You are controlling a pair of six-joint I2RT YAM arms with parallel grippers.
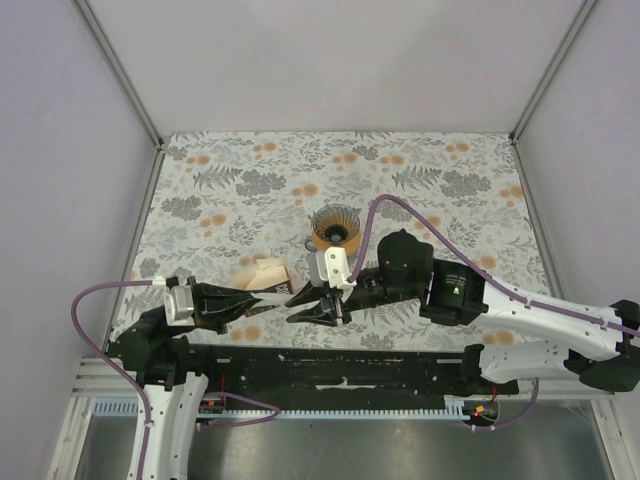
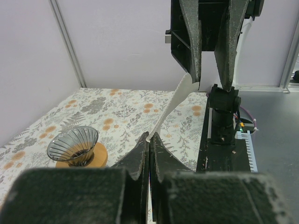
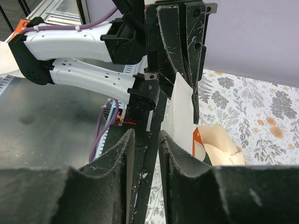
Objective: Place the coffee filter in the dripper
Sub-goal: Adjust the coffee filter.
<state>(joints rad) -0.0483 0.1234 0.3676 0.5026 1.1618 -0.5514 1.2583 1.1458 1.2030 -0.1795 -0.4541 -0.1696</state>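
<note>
The coffee filter (image 2: 174, 106) is a thin white sheet seen edge-on, held up off the table. My left gripper (image 2: 150, 136) is shut on its lower corner; from above it (image 1: 262, 299) sits at the front left with the filter (image 1: 276, 297) sticking out toward the right. My right gripper (image 2: 210, 83) faces it with its jaws a little apart. The filter's far end lies against the outer side of one finger, not in the gap. In the right wrist view my own jaws (image 3: 145, 133) hold nothing, and the filter (image 3: 180, 112) hangs just beside them. The wire dripper (image 1: 335, 226) stands empty behind the grippers (image 2: 72, 144).
The dripper sits on a flat tan ring (image 2: 97, 158). An open orange, white and black carton (image 1: 265, 275) lies between the left gripper and the dripper; its cream flaps show in the right wrist view (image 3: 219, 144). The black frame rail (image 1: 340, 365) runs along the near edge.
</note>
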